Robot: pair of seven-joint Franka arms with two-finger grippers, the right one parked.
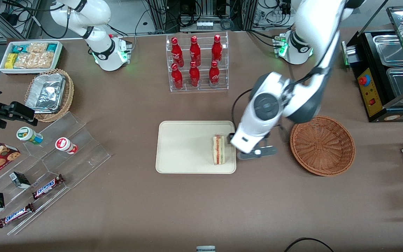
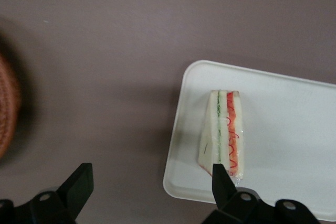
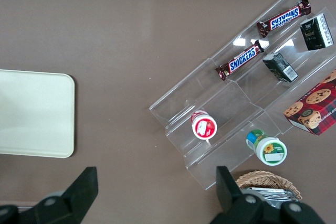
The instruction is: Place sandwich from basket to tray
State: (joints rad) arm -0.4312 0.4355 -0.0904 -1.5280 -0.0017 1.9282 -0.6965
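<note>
A: Anything hidden?
B: In the front view the arm covers most of the gripper (image 2: pixel 149 179); the wrist view cuts its fingers (image 2: pixel 79 182) off at the base. They're spread wide, gripping nothing, above the tray (image 1: pixel 180 147) edge nearest the wicker basket (image 1: pixel 322 145).
A: Containers?
B: Sandwich (image 1: pixel 218 149) lies on the tray, near that edge. Nothing visible in the basket.

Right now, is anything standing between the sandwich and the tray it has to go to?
No. The sandwich already lies on the tray, the basket is empty, and the gripper hangs open above the tray's edge.
</note>
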